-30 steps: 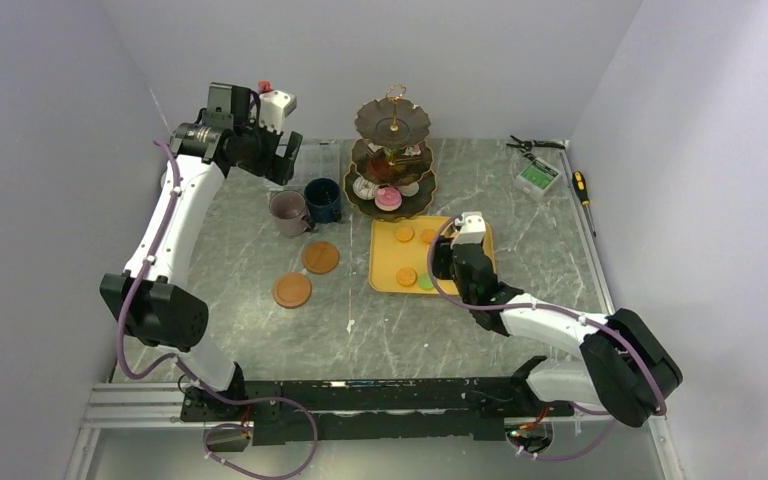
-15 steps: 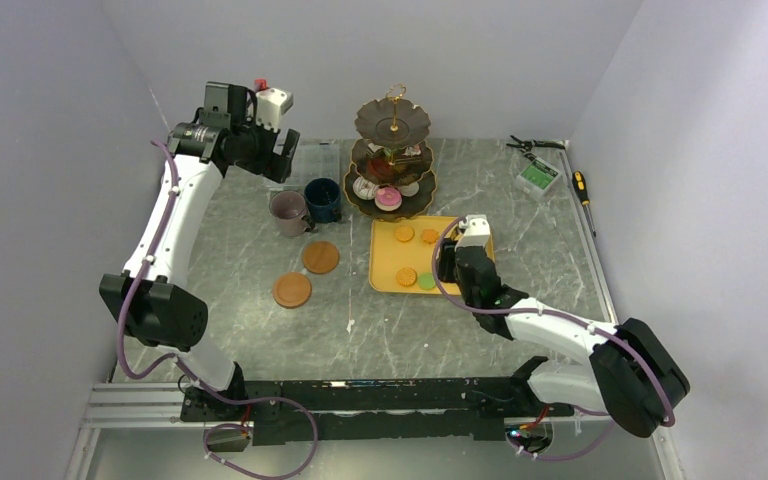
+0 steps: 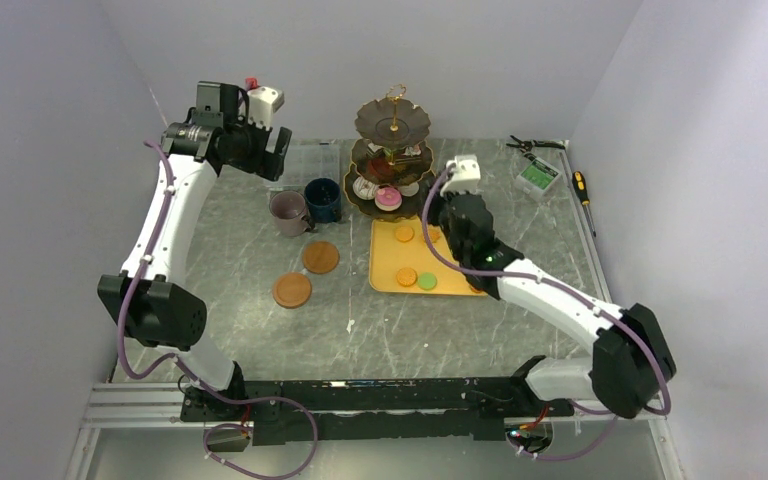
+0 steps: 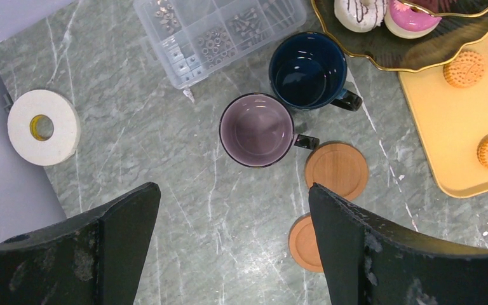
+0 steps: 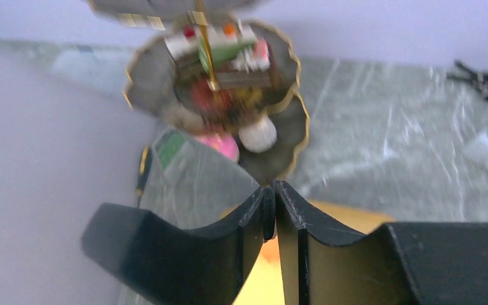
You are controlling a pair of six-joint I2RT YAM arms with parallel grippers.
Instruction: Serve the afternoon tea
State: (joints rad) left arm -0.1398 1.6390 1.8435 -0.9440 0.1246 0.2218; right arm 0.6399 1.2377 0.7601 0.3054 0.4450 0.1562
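The dark three-tier stand [image 3: 392, 150] stands at the back with cake slices and a pink donut [image 3: 388, 198] on its lower tiers. It also shows blurred in the right wrist view [image 5: 216, 82]. Orange and green macarons [image 3: 406, 276] lie on a yellow tray [image 3: 388, 262]. The mauve mug [image 4: 256, 129] and navy mug [image 4: 307, 70] stand side by side, with two brown coasters [image 4: 336, 170] in front of them. My left gripper [image 4: 234, 190] is open and empty, high above the mugs. My right gripper [image 5: 271, 190] is shut, above the tray's far edge, next to the stand's bottom tier.
A clear compartment box [image 4: 219, 28] and a white tape roll [image 4: 43, 126] lie at the back left. Pliers [image 3: 535, 145], a green-and-white box [image 3: 538, 177] and a screwdriver [image 3: 582, 187] lie at the back right. Walls close in on three sides.
My right gripper has lifted from the tray's right side and swung back and left toward the stand. My left gripper has drifted slightly left and back.
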